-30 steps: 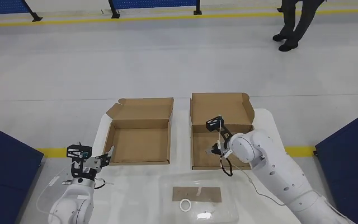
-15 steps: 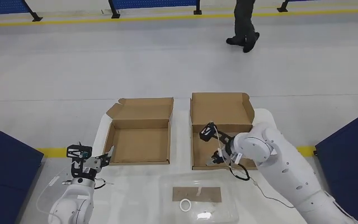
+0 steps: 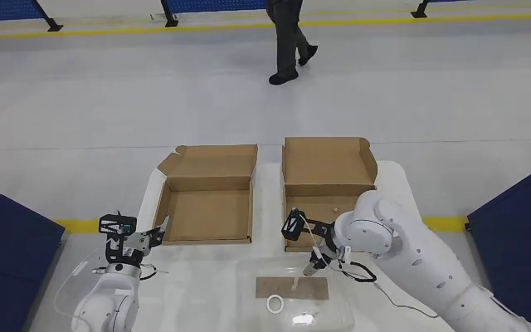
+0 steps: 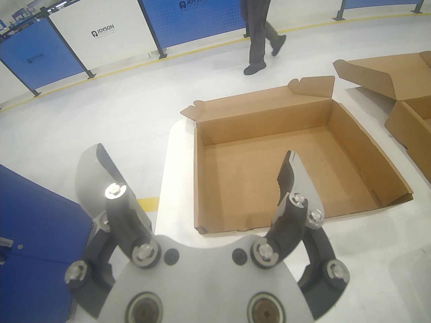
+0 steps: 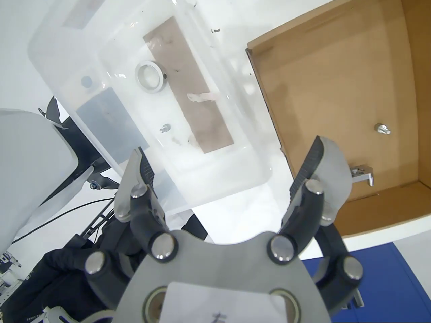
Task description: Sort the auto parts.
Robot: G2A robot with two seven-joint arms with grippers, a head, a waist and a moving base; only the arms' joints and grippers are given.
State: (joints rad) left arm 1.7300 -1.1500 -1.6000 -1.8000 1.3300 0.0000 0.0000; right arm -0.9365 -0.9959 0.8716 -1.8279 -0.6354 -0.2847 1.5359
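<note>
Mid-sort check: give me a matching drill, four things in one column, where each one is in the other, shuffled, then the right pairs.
1. metal ring
2. bracket
3. left gripper
4. right gripper

A. open, by the left box
B. in the right box
C. open, over the clear tray at its edge nearest the right box
D. in the clear tray

Pairs: 1-D, 2-B, 3-A, 4-C

The left cardboard box (image 4: 266, 124) and the right cardboard box (image 5: 336, 65) are plain brown. The desk (image 3: 207, 267) is white. The plastic tray (image 5: 47, 35) is clear, with a brown strip (image 5: 168, 45) inside. The ring (image 5: 150, 77) and the bolt (image 5: 383, 129) are silver.
</note>
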